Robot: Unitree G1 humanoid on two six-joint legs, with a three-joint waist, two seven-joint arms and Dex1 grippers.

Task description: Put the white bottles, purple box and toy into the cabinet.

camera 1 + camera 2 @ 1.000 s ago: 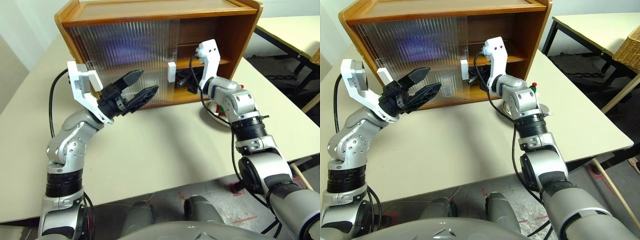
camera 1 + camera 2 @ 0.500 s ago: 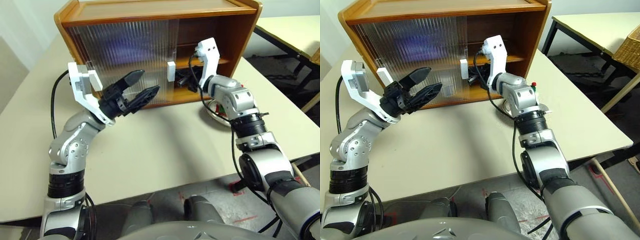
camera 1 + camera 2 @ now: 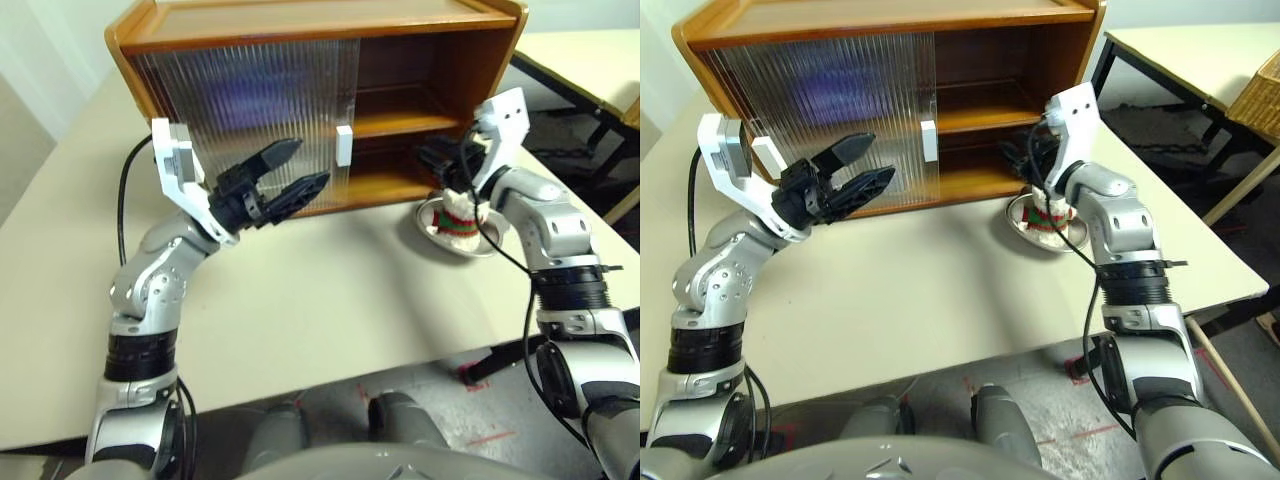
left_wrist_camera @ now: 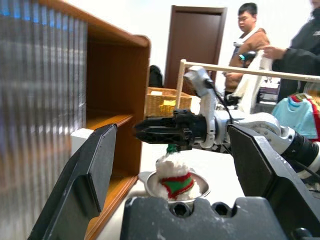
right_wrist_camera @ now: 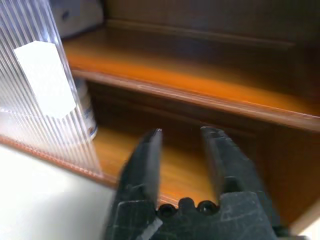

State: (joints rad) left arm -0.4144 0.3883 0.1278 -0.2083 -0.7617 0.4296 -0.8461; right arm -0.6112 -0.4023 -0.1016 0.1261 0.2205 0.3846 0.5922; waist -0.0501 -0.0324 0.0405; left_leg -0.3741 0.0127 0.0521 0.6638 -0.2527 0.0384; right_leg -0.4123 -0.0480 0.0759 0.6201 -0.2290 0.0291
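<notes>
The cabinet point(image 3: 300, 25) stands at the back of the table, its ribbed doors point(image 3: 250, 110) slid left and its right half open. Through the doors a purple blur point(image 3: 240, 100) shows on the upper level. A white bottle point(image 5: 86, 112) stands on the cabinet floor just behind the door's edge. The toy point(image 3: 458, 215), a white bear in a red-and-green sweater, sits in a steel dish point(image 3: 487, 243) in front of the open half. My right gripper point(image 3: 428, 160) hovers just above it, open and empty. My left gripper point(image 3: 312, 162) hangs open before the doors, holding nothing.
The white block handle point(image 3: 344, 145) marks the door's edge. Another table point(image 3: 590, 55) and a wicker basket point(image 3: 1258, 95) lie to the right. Two people point(image 4: 250, 35) stand in the background of the left wrist view. Bare tabletop point(image 3: 330, 290) spreads in front of the cabinet.
My right gripper has pulled out of the cabinet's open half and swung right, over the toy, and its fingers have parted. The left arm has stayed about where it was.
</notes>
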